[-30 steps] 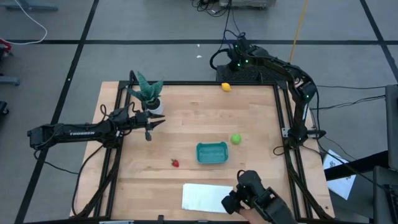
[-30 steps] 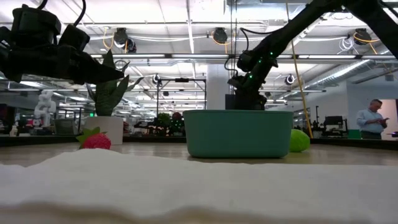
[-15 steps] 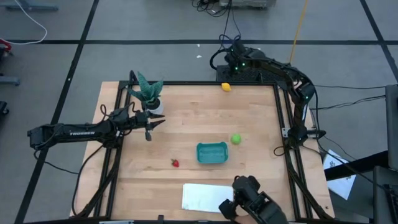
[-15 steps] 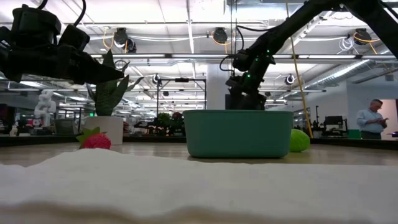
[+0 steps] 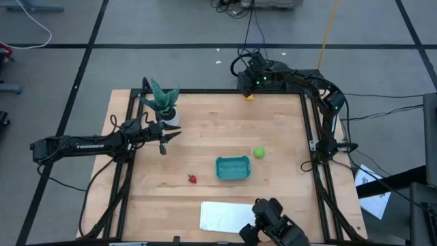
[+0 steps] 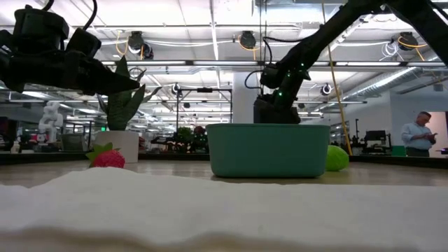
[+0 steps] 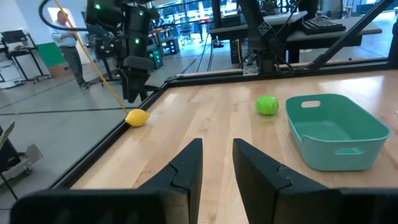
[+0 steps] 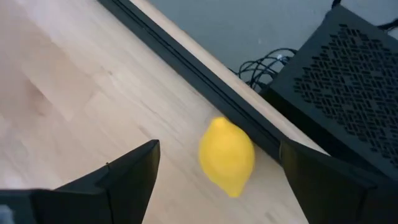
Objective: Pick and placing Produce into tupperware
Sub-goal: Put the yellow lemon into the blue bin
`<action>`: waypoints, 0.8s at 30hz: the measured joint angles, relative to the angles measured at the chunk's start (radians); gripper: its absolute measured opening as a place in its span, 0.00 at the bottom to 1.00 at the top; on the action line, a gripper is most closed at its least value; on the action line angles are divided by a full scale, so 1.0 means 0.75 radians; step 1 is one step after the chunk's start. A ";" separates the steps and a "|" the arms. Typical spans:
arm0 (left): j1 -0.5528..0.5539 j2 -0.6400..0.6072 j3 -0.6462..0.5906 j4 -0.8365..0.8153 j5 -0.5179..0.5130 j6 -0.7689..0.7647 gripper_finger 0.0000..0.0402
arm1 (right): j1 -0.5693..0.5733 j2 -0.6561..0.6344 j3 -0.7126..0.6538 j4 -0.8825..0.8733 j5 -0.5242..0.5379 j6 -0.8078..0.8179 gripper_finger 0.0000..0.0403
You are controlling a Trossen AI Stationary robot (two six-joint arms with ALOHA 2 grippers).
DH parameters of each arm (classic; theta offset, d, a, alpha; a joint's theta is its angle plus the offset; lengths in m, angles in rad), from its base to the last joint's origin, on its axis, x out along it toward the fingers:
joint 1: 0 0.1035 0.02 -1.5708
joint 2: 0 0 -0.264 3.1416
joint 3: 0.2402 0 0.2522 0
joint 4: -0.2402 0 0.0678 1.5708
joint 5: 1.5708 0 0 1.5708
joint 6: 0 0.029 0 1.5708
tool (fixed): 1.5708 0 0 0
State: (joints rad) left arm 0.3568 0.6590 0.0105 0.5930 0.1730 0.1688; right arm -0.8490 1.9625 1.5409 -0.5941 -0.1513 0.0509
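Observation:
The yellow lemon (image 5: 249, 96) lies on the wood close to the table's far edge rail. My right gripper (image 5: 247, 87) hangs just above it, open, its fingers (image 8: 134, 171) standing on either side of the lemon (image 8: 227, 155) without touching it. The green ball (image 5: 259, 152) lies just off the far right corner of the teal tub (image 5: 233, 167), which stands empty near the table's middle. The red strawberry (image 5: 192, 179) lies left of the tub. My left gripper (image 5: 167, 139) is mostly closed, held above the table's left part.
A spiky plant in a white pot (image 5: 164, 104) stands at the far left, close to my left gripper. A white sheet (image 5: 224, 216) lies at the near edge, with a dark device (image 5: 273, 225) beside it. A black rail (image 5: 205, 91) frames the table.
My right gripper has come down and toward the table's left and near side, from beyond the far rail to just above the lemon. The dark device at the near edge has shifted left. The produce and the tub have stayed where they were.

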 joint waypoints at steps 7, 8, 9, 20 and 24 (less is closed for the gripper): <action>0.000 0.000 0.000 0.000 0.000 0.002 0.23 | 0.001 0.000 -0.087 0.101 -0.002 0.015 0.80; 0.000 0.000 0.000 0.000 0.000 0.003 0.23 | 0.001 0.000 -0.092 0.111 -0.002 0.016 0.80; 0.000 0.000 0.000 0.000 0.000 0.005 0.23 | 0.000 0.000 -0.097 0.118 -0.002 0.017 0.80; 0.000 0.000 0.000 0.000 0.001 0.007 0.23 | 0.011 0.056 -0.104 0.114 0.013 0.021 0.80; 0.000 0.000 0.000 0.000 0.001 0.007 0.23 | 0.032 0.104 -0.104 0.129 0.066 0.018 0.79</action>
State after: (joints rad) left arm 0.3568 0.6591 0.0105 0.5928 0.1734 0.1741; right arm -0.8246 2.0405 1.4631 -0.4974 -0.1019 0.0643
